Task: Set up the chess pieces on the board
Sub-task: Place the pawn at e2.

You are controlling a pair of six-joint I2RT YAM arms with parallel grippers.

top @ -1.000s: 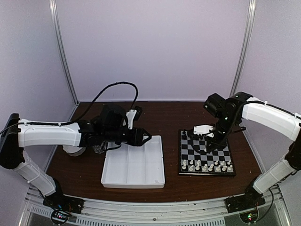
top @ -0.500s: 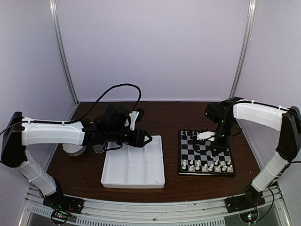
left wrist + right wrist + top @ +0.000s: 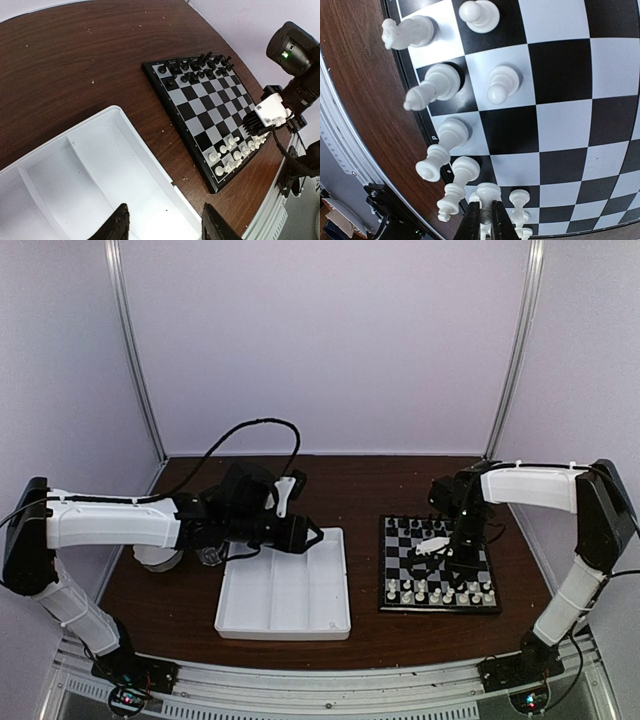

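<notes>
Right arm is on the move. A second ago it was up over the far half of the board [image 3: 410,560]. Now it has swung in and dropped low over the near half, right above the white pieces [image 3: 440,592].

In the wrist view the right gripper [image 3: 483,220] has its fingers closed on a white piece. The piece sits just at their tips. It looks pinched between them, so I'd call this a closed pincer with a piece in it.

My read is that it's setting the white man it holds down on its square. With the jaws shut it would have to part them before it could let the piece go.

The left gripper [image 3: 167,227] hasn't budged. It hangs with its fingers apart and nothing between them, over the white tray [image 3: 283,633], which lies well off the board's left side.

The white pieces stand in two rows along the board's near edge. The black pieces [image 3: 197,67] are bunched along the far edge, and the middle ranks are bare. They're too small for me to count, so I can't say whether any are missing. It looks like late-stage tidying to me.

The risk is that those white men stand tight together, and one sideways brush could topple the neighbours.
</notes>
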